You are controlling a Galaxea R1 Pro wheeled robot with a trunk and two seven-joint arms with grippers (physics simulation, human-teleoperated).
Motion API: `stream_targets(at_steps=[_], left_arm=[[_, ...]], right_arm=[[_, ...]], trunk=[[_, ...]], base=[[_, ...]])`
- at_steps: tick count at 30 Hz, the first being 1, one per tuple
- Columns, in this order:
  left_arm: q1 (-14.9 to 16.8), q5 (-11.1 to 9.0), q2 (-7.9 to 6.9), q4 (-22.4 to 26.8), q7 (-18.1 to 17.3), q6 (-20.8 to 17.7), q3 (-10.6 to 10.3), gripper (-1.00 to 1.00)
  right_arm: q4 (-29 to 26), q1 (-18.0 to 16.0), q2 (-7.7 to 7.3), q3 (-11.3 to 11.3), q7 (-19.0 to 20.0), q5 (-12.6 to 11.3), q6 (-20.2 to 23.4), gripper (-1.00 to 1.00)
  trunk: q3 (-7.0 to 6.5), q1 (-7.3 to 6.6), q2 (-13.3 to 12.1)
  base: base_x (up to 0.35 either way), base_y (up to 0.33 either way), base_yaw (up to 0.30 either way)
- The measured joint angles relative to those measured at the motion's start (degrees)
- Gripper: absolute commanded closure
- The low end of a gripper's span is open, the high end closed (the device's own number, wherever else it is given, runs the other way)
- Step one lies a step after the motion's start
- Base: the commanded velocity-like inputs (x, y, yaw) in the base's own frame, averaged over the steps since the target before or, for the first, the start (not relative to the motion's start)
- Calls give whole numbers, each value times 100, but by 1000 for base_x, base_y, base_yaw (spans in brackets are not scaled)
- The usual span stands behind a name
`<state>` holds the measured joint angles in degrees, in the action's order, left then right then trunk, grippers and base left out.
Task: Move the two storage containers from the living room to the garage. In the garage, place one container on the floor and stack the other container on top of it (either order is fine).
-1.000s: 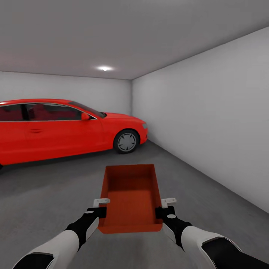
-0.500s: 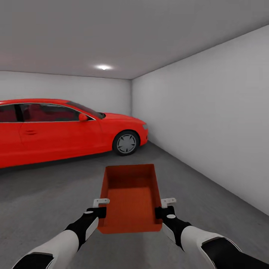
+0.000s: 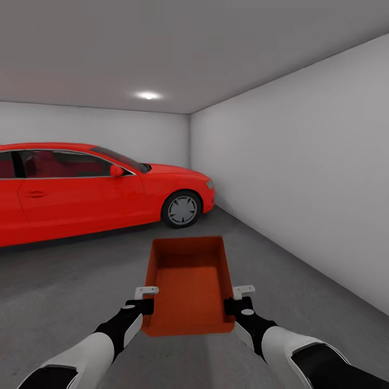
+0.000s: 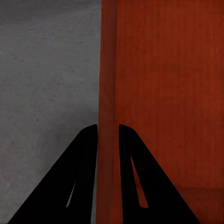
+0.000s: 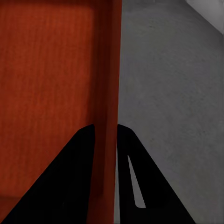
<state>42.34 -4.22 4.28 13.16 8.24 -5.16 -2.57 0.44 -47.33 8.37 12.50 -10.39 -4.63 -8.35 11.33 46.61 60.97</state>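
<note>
Garage interior — orange-red storage container [image 3: 188, 283] held level between both arms, above the grey concrete floor [image 3: 65, 281]. Left gripper [image 3: 146, 299] clamped on the left long wall, one finger inside, one outside; right gripper [image 3: 237, 298] clamped likewise on the right wall. Red car [image 3: 86, 186] ahead-left; white wall [image 3: 292, 173] at right.

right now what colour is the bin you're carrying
Orange-red, plain all over; the bin shows best in the head view, held over grey concrete.
</note>
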Motion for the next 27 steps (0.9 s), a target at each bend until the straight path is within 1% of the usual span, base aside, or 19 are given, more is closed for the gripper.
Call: stream_targets(at_steps=[6,9,15,27], left_arm=[[1,11,1,9,-1,1,8,100],[1,15,1,11,-3,1,10,100],[2,12,2,8,-3,1,10,100],[2,11,1,7,-3,2,10,100]], right_arm=[[-12,1,-1,12,0,-12,-1,100],[-12,1,-2,15,0,-17,-6,100],[-14,1,-3,13,0,-13,-2,100],[-15,1,-2,13,-1,-10,0,100]], trunk=[[0,0,0],[0,0,0],[0,0,1],[0,0,0]], base=[[321,0,-1],[321,0,-92],[321,0,-235],[321,0,-278]])
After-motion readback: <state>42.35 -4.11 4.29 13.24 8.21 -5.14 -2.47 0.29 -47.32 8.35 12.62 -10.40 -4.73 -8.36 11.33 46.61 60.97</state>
